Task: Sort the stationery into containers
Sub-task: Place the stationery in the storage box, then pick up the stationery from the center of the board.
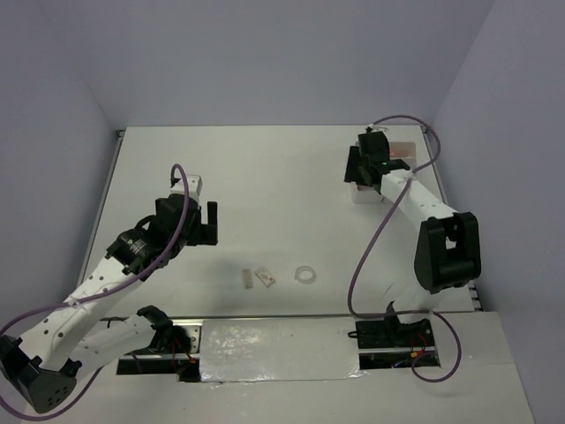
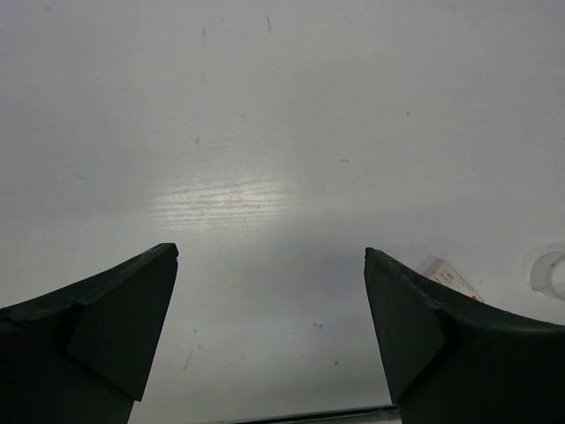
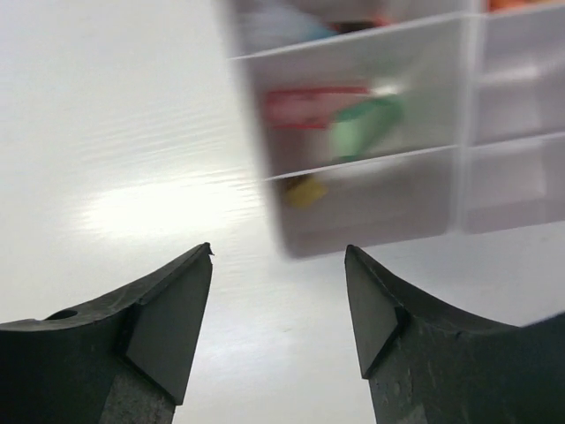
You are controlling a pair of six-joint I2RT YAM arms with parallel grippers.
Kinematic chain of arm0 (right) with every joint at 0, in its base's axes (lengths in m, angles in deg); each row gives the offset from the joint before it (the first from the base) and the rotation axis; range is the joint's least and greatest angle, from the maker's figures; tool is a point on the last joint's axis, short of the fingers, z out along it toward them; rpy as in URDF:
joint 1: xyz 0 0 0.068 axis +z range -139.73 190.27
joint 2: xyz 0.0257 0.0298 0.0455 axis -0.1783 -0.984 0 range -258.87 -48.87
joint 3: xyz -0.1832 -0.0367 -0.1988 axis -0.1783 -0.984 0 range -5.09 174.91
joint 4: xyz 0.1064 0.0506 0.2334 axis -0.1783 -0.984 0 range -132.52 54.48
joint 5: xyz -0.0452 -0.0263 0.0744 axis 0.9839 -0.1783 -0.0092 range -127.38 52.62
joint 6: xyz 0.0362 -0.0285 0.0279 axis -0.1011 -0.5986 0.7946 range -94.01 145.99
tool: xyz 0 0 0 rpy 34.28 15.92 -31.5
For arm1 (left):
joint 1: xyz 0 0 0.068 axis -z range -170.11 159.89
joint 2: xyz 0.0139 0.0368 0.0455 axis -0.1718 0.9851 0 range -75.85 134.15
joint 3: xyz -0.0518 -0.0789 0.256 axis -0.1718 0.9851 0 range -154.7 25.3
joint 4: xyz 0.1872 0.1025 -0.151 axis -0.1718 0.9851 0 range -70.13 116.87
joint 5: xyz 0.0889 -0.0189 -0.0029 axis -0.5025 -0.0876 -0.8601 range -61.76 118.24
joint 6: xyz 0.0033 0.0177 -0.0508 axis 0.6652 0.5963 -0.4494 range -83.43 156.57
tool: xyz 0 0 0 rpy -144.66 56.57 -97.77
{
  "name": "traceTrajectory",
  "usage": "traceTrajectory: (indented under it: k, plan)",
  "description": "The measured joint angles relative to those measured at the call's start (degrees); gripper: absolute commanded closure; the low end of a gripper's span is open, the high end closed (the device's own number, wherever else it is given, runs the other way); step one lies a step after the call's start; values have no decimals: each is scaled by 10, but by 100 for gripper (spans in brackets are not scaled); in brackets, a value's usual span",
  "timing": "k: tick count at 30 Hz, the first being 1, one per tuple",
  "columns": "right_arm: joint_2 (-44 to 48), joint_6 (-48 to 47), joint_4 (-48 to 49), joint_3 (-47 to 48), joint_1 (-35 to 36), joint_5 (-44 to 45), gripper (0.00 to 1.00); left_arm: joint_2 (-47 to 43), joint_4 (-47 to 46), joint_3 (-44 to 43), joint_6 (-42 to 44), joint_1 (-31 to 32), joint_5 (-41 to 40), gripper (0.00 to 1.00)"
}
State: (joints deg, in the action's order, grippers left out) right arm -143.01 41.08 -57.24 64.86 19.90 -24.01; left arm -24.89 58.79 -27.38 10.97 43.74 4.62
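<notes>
The containers (image 1: 364, 194) stand at the back right, mostly hidden under my right arm. In the right wrist view the white tray (image 3: 441, 225) holds a red pen (image 3: 309, 108), a green packet (image 3: 366, 125) and a yellow eraser (image 3: 305, 191). My right gripper (image 1: 357, 170) (image 3: 279, 249) is open and empty just in front of the tray. Two small erasers (image 1: 246, 277) (image 1: 266, 276) and a clear tape ring (image 1: 305, 276) lie near the table's front middle. My left gripper (image 1: 201, 225) (image 2: 271, 252) is open and empty over bare table. Beside its right finger, one eraser (image 2: 448, 275) and the ring (image 2: 552, 269) show.
The white table (image 1: 265, 177) is bounded by purple walls at the back and sides. A white strip (image 1: 274, 340) runs along the front edge between the two arm bases. Cables loop from both arms.
</notes>
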Motion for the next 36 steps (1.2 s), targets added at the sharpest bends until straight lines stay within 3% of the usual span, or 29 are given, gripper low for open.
traceTrajectory:
  k: [4,11,16,22,36]
  plan:
    - [49,6,0,0,130,44,18,-9,15,0,-21,0,-59,1]
    - [72,66,9,-30,381,85,17,-37,81,-3,-100,-30,-180,1]
    - [-1,125,1,-10,500,104,20,-117,108,-7,-140,-43,-235,1]
    - [-100,167,-3,6,570,97,29,-186,99,-7,-137,-45,-247,1]
    - [-150,176,-1,54,607,74,32,-138,89,-7,-120,-45,-221,1]
